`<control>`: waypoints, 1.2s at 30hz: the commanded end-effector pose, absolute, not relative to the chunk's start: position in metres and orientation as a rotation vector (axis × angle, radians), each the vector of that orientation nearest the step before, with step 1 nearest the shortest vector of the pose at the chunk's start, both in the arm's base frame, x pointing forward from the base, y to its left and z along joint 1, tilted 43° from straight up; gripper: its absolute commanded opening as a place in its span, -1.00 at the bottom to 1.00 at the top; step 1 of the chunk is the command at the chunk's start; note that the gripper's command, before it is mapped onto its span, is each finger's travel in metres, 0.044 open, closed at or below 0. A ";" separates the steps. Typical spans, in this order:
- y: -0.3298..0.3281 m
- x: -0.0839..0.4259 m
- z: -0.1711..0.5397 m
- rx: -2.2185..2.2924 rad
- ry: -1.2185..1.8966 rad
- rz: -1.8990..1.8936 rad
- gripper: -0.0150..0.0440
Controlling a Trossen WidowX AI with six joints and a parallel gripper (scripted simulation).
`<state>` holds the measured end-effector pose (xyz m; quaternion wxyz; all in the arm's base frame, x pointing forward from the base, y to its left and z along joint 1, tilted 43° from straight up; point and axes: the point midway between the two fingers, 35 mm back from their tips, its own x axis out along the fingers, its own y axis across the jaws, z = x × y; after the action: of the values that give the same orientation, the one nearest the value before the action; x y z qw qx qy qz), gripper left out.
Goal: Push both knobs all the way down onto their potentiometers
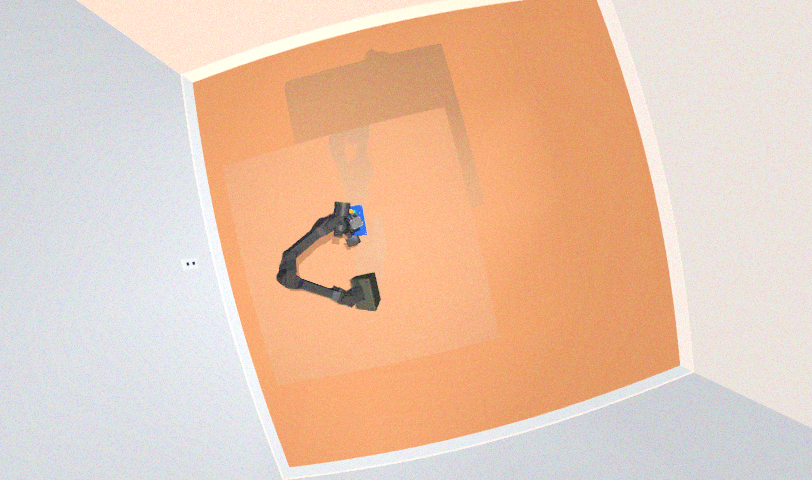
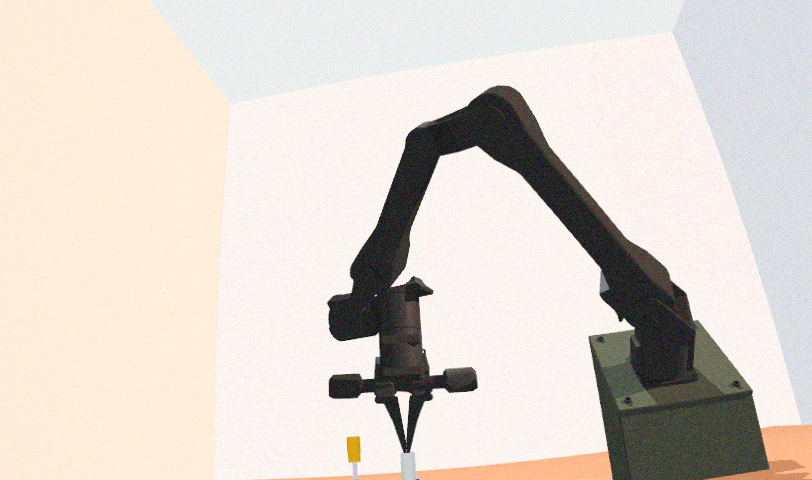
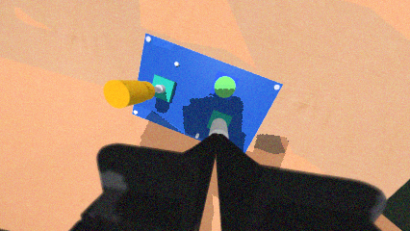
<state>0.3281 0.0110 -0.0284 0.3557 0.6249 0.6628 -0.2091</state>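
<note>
The blue circuit board (image 3: pixel 192 63) (image 1: pixel 362 229) lies below the gripper. A yellow knob (image 3: pixel 120 93) (image 2: pixel 353 449) stands high on its thin shaft (image 3: pixel 159 89) (image 2: pixel 355 471), above a teal potentiometer (image 3: pixel 166 87). A grey-white knob (image 3: pixel 218 127) (image 2: pixel 408 466) stands over a second teal potentiometer (image 3: pixel 220 116); its lower end against the potentiometer cannot be judged clearly. My gripper (image 2: pixel 406 451) (image 3: pixel 217 138) is shut and points down, its joined fingertips at the top of the grey-white knob, holding nothing between them. The fingertips hide part of that knob in the wrist view.
A round green part (image 3: pixel 224 87) sits on the board beside the second potentiometer. White dots (image 3: pixel 148 38) mark the board's corners. The arm's dark green base box (image 1: pixel 367 292) (image 2: pixel 690 440) stands to the right in the exterior view. The yellow knob rises close beside the gripper.
</note>
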 end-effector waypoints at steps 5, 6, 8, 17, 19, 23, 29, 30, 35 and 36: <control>0.023 0.330 -0.038 1.588 1.730 -0.526 -0.49; 0.023 0.330 -0.038 1.588 1.730 -0.526 -0.49; 0.023 0.330 -0.038 1.588 1.730 -0.526 -0.49; 0.024 0.330 -0.039 1.588 1.730 -0.526 -0.49; 0.024 0.330 -0.039 1.588 1.730 -0.526 -0.49; 0.024 0.330 -0.039 1.588 1.730 -0.526 -0.49; 0.024 0.330 -0.039 1.588 1.730 -0.526 -0.49; 0.024 0.330 -0.039 1.588 1.730 -0.526 -0.49; 0.026 0.330 -0.041 1.588 1.730 -0.526 -0.49; 0.026 0.330 -0.041 1.588 1.730 -0.526 -0.49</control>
<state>0.3278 0.0119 -0.0301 0.3540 0.6280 0.6603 -0.2104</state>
